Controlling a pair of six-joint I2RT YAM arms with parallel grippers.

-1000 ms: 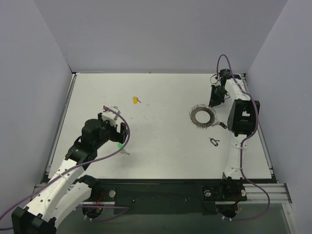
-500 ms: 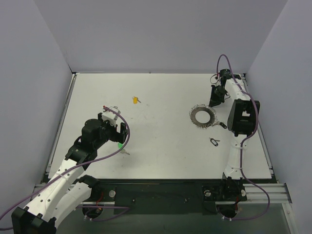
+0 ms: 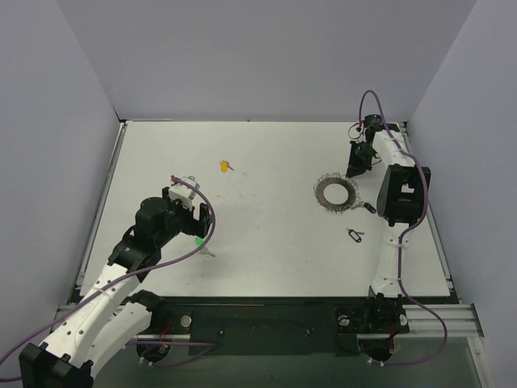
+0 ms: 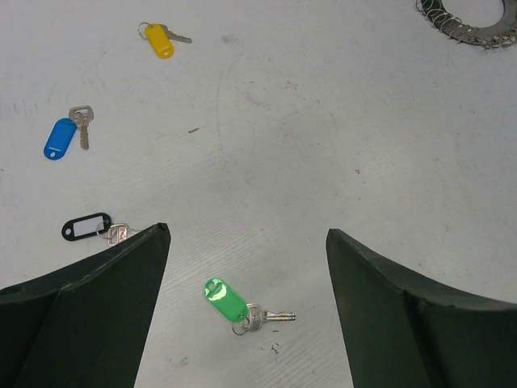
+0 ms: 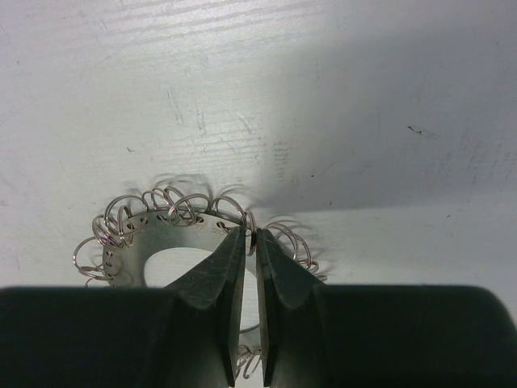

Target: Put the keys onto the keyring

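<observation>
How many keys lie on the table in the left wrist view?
4: yellow key farthest away, blue key nearer, black key beside the left gripper, green key nearest of all. Others may lie outside this view.

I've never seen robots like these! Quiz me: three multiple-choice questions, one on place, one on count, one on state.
1. Which key is nearest the left gripper? A) yellow key B) green key C) blue key
2. How many tagged keys does the left wrist view show? A) two B) three C) four
3. The right gripper is: A) nearly shut at the keyring B) wide open C) holding a key
Answers: B, it shows between the open fingers; C, yellow key, blue key, black-tagged key, green key; A, its fingertips are at a small wire loop on the ring's edge.
</observation>
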